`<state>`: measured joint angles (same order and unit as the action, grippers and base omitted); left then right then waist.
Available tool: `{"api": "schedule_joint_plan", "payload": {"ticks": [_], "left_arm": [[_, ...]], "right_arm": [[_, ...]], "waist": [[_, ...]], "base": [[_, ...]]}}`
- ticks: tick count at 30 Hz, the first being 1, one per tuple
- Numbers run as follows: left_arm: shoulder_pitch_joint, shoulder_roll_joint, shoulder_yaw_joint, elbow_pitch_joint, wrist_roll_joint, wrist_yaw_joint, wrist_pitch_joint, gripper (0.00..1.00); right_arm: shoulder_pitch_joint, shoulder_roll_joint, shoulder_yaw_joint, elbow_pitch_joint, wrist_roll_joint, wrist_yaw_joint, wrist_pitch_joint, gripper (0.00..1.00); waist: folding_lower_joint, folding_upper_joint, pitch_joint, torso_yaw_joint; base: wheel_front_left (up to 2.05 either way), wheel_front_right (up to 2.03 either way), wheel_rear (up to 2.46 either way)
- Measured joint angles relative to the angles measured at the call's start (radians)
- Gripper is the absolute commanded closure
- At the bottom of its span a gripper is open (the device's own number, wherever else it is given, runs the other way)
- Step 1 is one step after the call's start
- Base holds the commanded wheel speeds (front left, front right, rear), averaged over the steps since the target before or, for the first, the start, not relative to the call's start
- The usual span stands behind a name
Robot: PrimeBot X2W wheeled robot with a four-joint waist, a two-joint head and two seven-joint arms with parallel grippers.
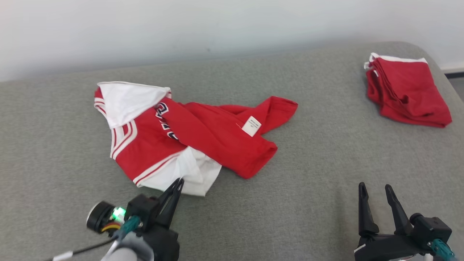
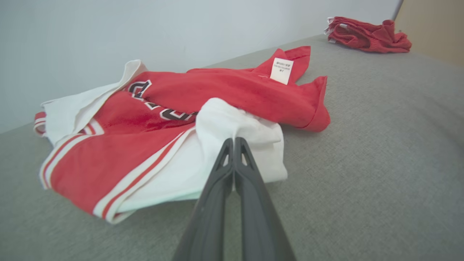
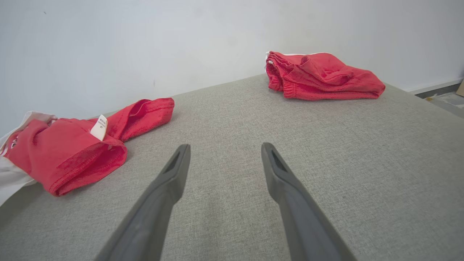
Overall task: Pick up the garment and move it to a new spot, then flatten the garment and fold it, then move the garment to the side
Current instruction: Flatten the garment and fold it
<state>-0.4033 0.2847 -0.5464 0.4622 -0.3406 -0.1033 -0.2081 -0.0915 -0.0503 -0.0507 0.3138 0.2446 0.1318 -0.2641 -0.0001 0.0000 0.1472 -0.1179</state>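
Note:
A crumpled red and white garment (image 1: pixel 203 137) with dark lettering and a white label lies left of centre on the grey padded surface (image 1: pixel 308 188). My left gripper (image 1: pixel 178 182) sits at the garment's near white corner. In the left wrist view its fingers are pressed together at the left gripper's tips (image 2: pixel 233 140), and the white cloth of the garment (image 2: pixel 145 123) puckers around them. At the lower right, my right gripper (image 1: pixel 375 188) stands open over bare surface with nothing between its fingers. The right wrist view has the right gripper (image 3: pixel 224 148) well right of the garment (image 3: pixel 69 152).
A second red garment, folded (image 1: pixel 406 90), lies at the far right corner of the surface, seen too as the folded pile (image 2: pixel 366 34) and the folded pile (image 3: pixel 319 76). A pale wall runs behind. The surface's right edge drops off past that pile.

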Motion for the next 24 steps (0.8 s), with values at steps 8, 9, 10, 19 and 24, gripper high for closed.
{"api": "schedule_joint_plan", "payload": {"ticks": [8,9,10,19,24], "left_arm": [[0.214,0.097,0.040,-0.231,-0.039,0.070,0.034,1.00],[0.237,0.110,0.045,-0.246,-0.040,0.078,0.035,1.00],[0.260,0.119,0.054,-0.255,-0.051,0.086,0.035,1.00],[0.391,0.136,0.120,-0.240,-0.132,0.130,0.006,1.00],[0.427,0.137,0.132,-0.236,-0.147,0.140,-0.007,1.00]], "right_arm": [[0.020,0.000,-0.012,-0.003,-0.002,0.000,0.000,0.00],[0.021,0.000,-0.012,-0.003,-0.002,0.000,0.000,0.00],[0.021,-0.001,-0.013,-0.004,-0.002,0.000,0.000,0.00],[0.031,-0.002,-0.020,-0.001,-0.002,0.000,0.000,0.00],[0.038,-0.007,-0.030,0.001,-0.001,0.000,0.000,0.00]], "waist": [[0.0000,0.0000,-0.040,0.057],[-0.0001,0.0000,-0.042,0.061],[0.0000,-0.0001,-0.044,0.064],[0.0000,0.0001,-0.046,0.055],[0.0000,0.0000,-0.052,0.058]], "base": [[0.00,0.00,0.00],[0.00,0.00,0.00],[0.00,0.00,0.00],[0.00,0.00,0.00],[0.00,0.00,0.00]]}}
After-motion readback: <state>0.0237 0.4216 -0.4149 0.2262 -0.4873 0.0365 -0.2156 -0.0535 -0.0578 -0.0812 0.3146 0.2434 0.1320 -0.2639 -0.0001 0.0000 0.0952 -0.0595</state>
